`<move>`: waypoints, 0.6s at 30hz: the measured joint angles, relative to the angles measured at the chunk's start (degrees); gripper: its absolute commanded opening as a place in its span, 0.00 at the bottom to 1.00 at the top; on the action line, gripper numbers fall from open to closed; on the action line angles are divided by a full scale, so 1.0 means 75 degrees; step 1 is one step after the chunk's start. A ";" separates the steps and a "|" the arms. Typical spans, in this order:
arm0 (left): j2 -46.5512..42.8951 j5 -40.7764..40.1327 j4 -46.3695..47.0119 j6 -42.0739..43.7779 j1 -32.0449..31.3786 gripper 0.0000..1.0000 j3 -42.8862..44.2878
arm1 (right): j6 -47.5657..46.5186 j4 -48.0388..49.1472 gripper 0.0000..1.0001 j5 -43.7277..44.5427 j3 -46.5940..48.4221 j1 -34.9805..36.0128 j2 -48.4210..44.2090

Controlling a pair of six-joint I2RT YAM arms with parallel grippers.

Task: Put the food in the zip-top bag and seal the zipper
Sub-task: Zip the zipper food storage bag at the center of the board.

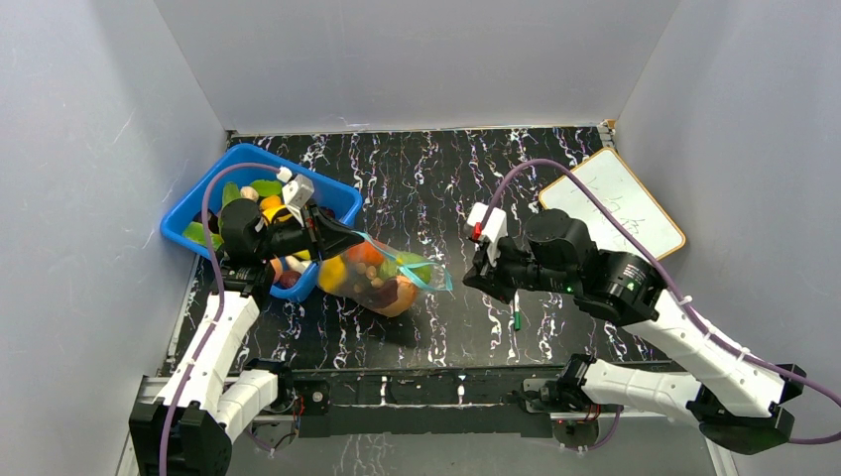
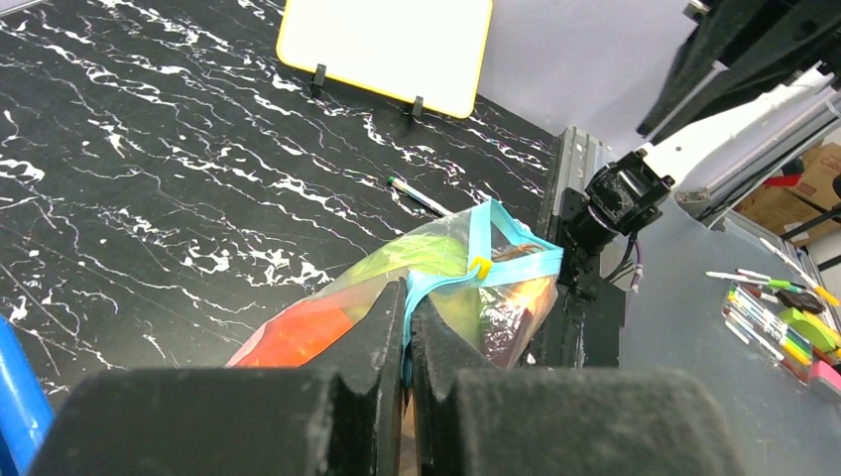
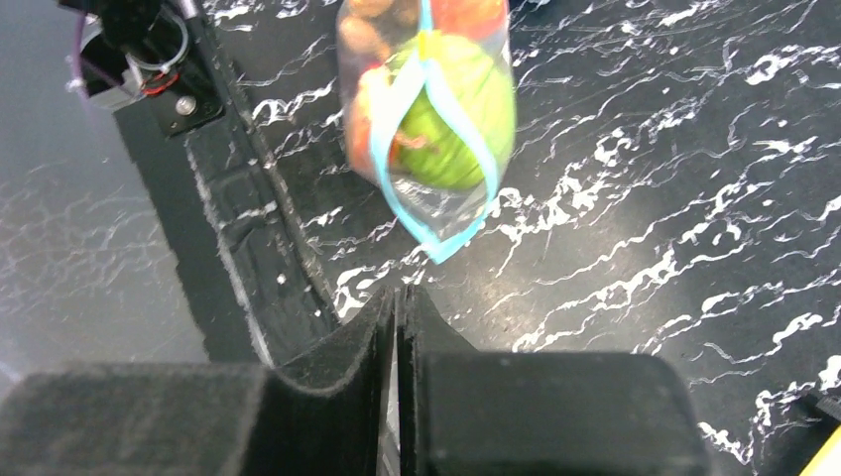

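The left tool (image 1: 347, 243) is clamped shut on the teal zipper (image 2: 506, 260) of the zip-top bag (image 1: 382, 280). The bag sits just beside the blue bin (image 1: 193, 198), its long axis running rightward and a little toward the near edge of the bench (image 1: 417, 178) — its teal corner points at the right tool (image 1: 474, 280). Food (image 1: 362, 268) — orange, yellow and green pieces — fills the bag, the two zipper strips bow apart in a loop in the right wrist view, and the right tool is closed on nothing, near the bag's tip but apart from it, with a green pen (image 1: 517, 320) lying close by.
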 measured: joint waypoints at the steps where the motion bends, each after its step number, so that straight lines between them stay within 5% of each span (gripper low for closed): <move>1: 0.0000 0.0070 0.0047 0.0000 0.0000 0.00 -0.0006 | 0.0082 0.0160 0.19 0.0096 -0.0102 0.0000 -0.0020; 12: -0.0149 0.0542 0.0353 0.0070 0.0000 0.00 -0.0181 | 0.0828 0.2818 0.50 0.0178 -0.1306 -0.0003 0.0761; 18: -0.0149 0.0551 0.0385 0.0058 0.0000 0.00 -0.0195 | 0.0828 0.3421 0.54 -0.0087 -0.2154 0.0000 0.0976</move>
